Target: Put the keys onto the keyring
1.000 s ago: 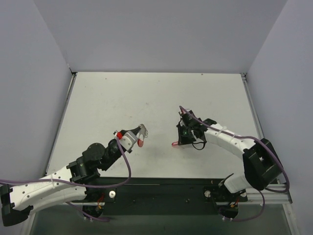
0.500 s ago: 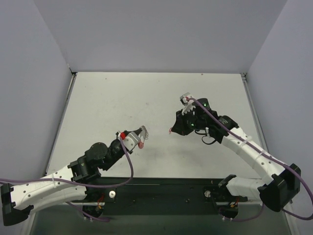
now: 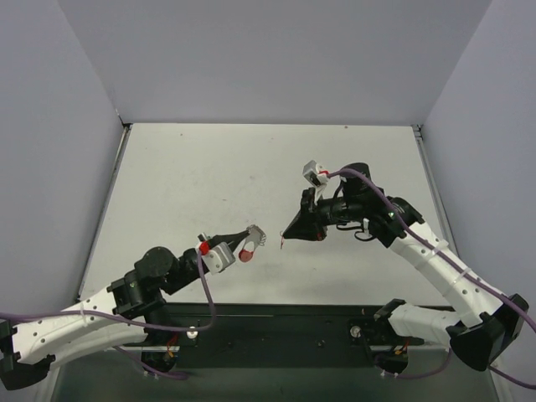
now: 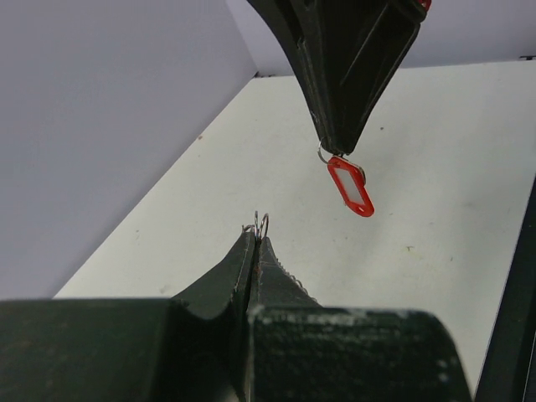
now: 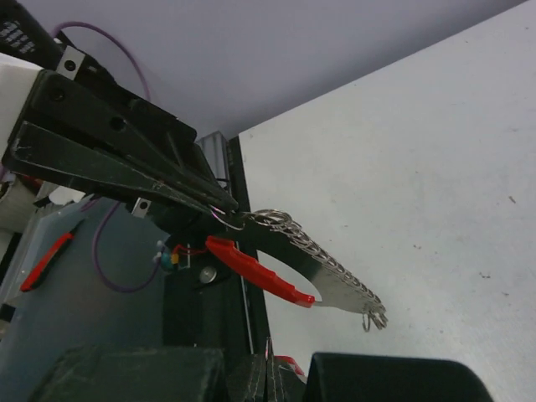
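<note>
Above the white surface point(image 3: 193, 176), the left tool point(image 4: 255, 241) is pinched together on the keyring point(image 5: 335, 272), a loop that is half thick red arc and half silvery ridged band with small wire rings at its end. Just beyond and apart from it, the right tool point(image 4: 336, 144) is clamped on the small ring of the key point(image 4: 352, 186), whose red plastic head with a pale centre panel hangs below.

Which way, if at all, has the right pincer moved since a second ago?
Yes: the right pincer has shifted left, away from the right edge of the table.
</note>
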Controlling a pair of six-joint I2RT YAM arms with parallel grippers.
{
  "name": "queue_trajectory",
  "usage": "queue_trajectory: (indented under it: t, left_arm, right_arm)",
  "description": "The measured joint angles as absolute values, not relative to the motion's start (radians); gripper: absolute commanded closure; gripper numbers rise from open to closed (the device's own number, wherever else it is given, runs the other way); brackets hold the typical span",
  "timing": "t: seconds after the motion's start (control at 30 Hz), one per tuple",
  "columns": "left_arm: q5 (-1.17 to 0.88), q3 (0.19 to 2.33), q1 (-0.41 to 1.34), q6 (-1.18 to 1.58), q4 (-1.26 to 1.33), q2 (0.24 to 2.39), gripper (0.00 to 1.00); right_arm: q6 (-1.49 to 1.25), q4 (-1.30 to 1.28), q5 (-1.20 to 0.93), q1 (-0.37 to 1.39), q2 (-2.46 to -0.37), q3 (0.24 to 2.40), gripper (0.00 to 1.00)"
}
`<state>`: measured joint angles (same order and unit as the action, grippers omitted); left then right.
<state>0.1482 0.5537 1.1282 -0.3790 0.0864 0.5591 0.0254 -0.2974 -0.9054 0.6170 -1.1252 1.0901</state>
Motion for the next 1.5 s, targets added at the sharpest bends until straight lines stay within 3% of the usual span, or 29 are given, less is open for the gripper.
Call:
queue_trajectory:
  t: [0.57,1.5]
  left_arm:
    - [-0.056,0.59,1.129,-0.432,0.055,0.691,1.0]
    - [-0.037,0.598,1.129,-0.457,0.059,0.7,1.0]
  right_arm:
    - [-0.036,-0.307,-0.948,0.656,-1.161,1.151,1.0]
    - [-0.044,-0.422,-0.915,0.731,-1.258,1.242,1.0]
